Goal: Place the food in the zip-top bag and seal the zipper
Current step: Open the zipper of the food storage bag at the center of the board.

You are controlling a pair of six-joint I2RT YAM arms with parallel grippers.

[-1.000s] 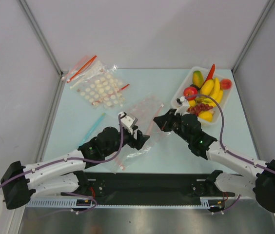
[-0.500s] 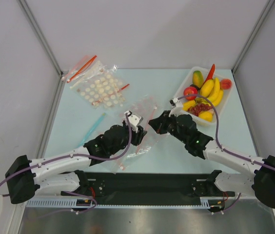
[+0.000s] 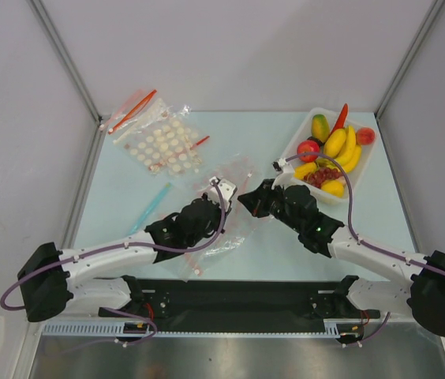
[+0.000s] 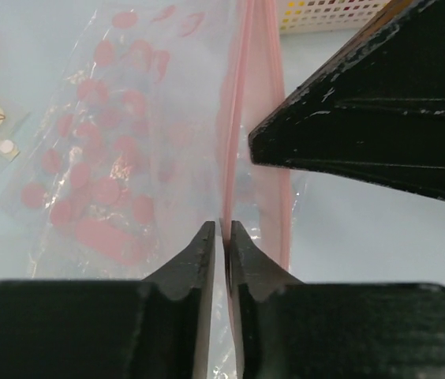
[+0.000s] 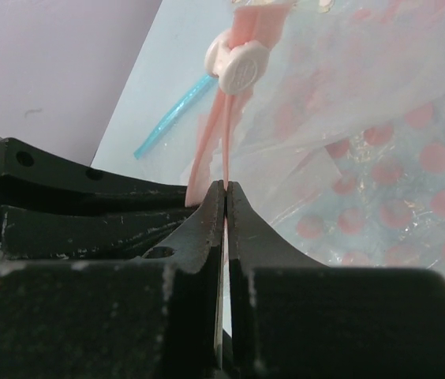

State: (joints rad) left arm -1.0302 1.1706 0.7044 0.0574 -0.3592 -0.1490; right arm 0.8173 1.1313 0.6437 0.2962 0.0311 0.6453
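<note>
The zip-top bag point(image 3: 221, 235) lies crinkled at the table's middle, between my two grippers. Its zipper point(image 4: 242, 118) is a pink strip that runs away from my left gripper point(image 4: 222, 229), and the narrow jaws pinch its edge. My right gripper point(image 5: 226, 187) is shut on the same zipper point(image 5: 215, 142), just below a round pinkish-white slider point(image 5: 238, 63). In the top view the left gripper point(image 3: 230, 208) and right gripper point(image 3: 244, 199) nearly touch. The food sits apart in a white tray point(image 3: 292, 142) at the back right: bananas point(image 3: 341, 142), an apple point(image 3: 308, 150), grapes point(image 3: 325, 175), a chili point(image 3: 339, 117).
The held bag is clear and pink-dotted. White-dotted bags point(image 3: 159, 142) with red strips point(image 3: 132, 110) lie at the back left. A blue strip point(image 3: 151, 205) rests left of my left arm. Metal frame rails border the table.
My left gripper has shifted slightly, next to the right gripper, and its jaws have closed onto the pink strip. The right gripper shifted slightly left and stayed shut.
</note>
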